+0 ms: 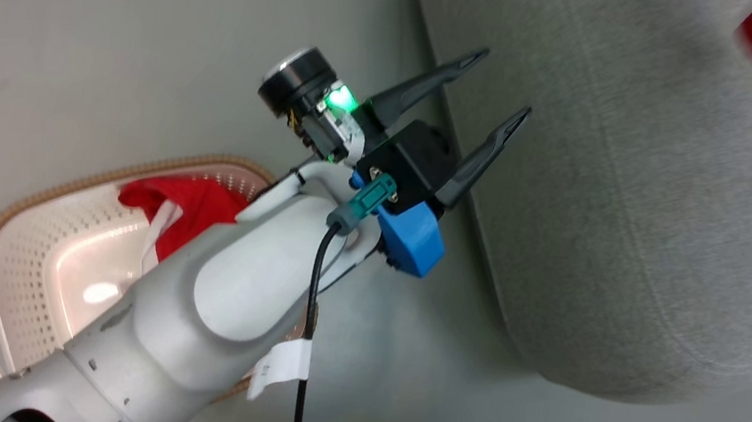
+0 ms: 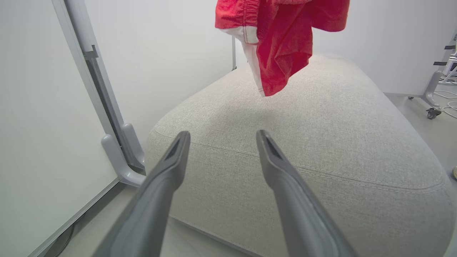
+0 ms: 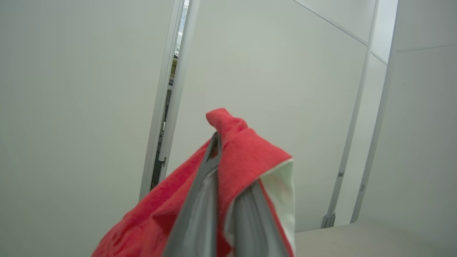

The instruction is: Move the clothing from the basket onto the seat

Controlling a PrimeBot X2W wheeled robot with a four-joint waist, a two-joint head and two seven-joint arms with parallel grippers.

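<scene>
Checking in mid-run on the laundry job: I'd call it partway, since nothing is actually resting on the seat as far as I can see. My right gripper [image 3: 228, 162] has its fingers pinched together on a red jersey [image 3: 250, 150], with a fold of red cloth and white trim bunched over the tips in the right wrist view. From the left wrist view what I take to be that same piece hangs at 12 o'clock, up in the air over the seat [image 2: 321, 142], its lowest corner clear of the cushion. In the head view it's just a blurry red patch at 1 o'clock above the grey fabric. So I reckon that one is carried across but not set down yet. My left gripper [image 1: 504, 82] sits mid-frame in the head view, fingers spread apart with nothing between them, pointing toward 1 o'clock at the seat's near edge. Down at 8 o'clock is the basket [image 1: 22, 264], partly behind my pale left forearm, and a second red garment [image 1: 192, 207] with a white strip lies inside it, up against the wall on the 1 o'clock side. I can't tell whether more is hidden under the arm. What's left, by my guess: drop the hanging jersey, then fetch the one in the basket.
</scene>
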